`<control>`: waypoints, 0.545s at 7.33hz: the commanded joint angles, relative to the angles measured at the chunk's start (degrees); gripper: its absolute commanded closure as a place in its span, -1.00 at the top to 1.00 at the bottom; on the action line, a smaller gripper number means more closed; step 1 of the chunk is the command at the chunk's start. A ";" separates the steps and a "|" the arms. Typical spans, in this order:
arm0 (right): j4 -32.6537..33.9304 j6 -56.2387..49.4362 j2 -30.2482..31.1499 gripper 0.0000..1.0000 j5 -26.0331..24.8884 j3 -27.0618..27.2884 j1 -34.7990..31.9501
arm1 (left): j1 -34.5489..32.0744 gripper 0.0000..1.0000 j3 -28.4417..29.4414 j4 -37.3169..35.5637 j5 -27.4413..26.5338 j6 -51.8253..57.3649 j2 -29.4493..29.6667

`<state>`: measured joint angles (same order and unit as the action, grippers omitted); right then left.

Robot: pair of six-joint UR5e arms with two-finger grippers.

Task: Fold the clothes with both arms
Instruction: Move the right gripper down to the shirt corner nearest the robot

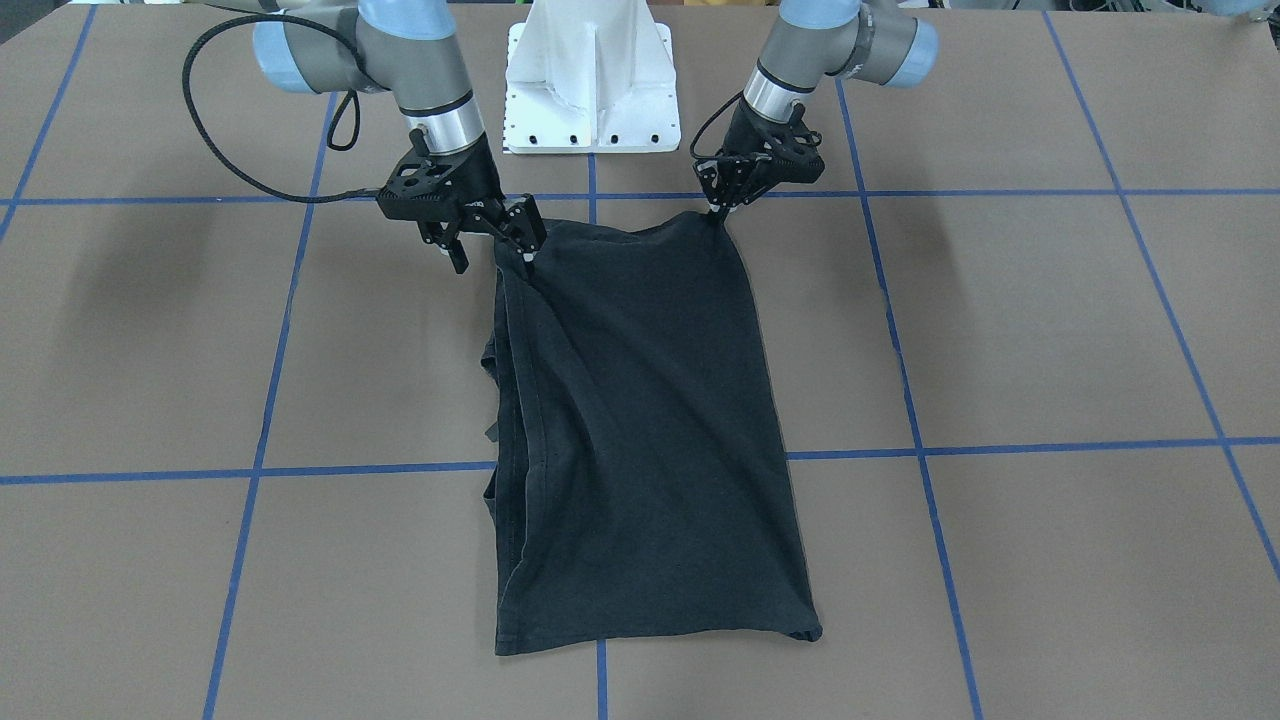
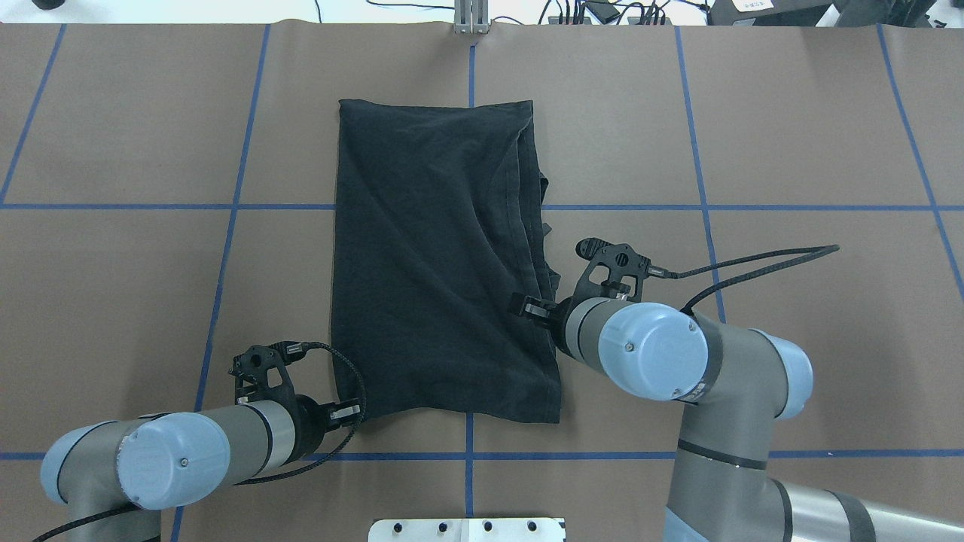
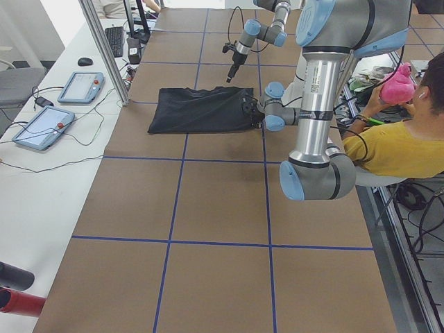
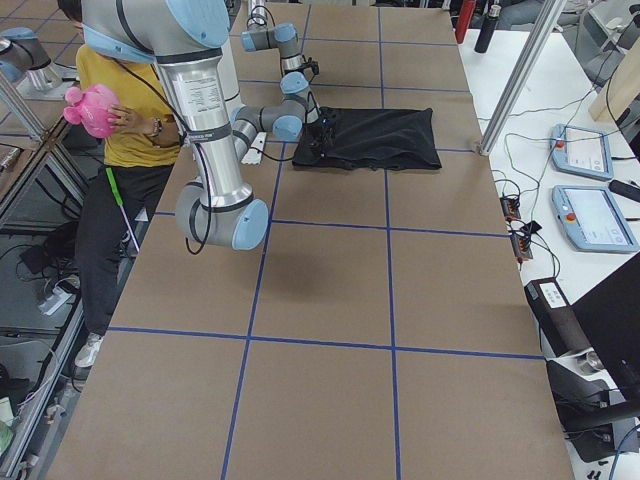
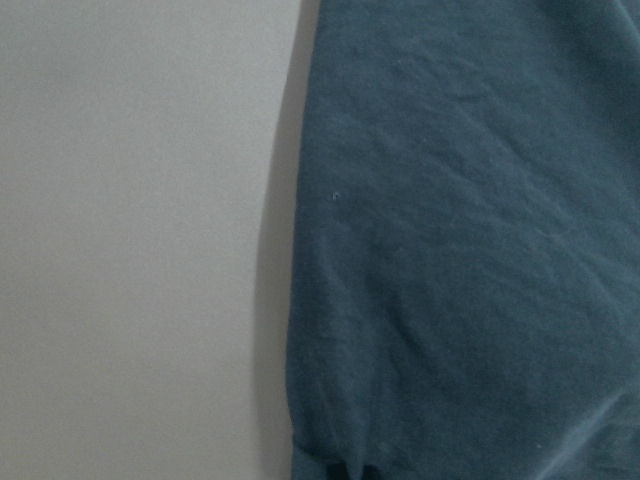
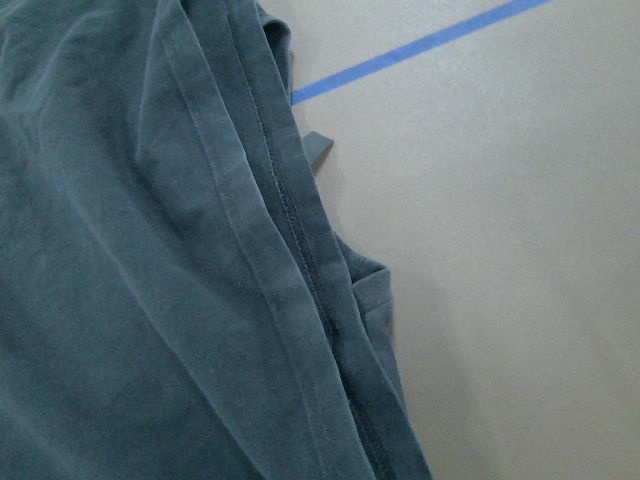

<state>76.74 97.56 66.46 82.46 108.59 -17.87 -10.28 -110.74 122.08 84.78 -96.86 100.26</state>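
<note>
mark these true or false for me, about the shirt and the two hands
1. The shirt lies folded in a long strip on the table. True.
2. Its white logo faces up. False: only plain black shows.
3. The left hand is at a shirt corner on the robot's side. True.
4. The right hand is at the shirt's far end. False: it is at the robot's end too, by the layered edge.
5. Blue lines cross the table. True.
</note>
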 commanded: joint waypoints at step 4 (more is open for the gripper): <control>0.78 10.27 -1.42 0.90 -5.99 -3.12 6.97 | 0.09 -1.00 0.08 0.00 -0.06 0.00 0.11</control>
<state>77.31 106.09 65.30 76.77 106.02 -11.70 -10.23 -110.66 122.08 84.76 -96.86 100.34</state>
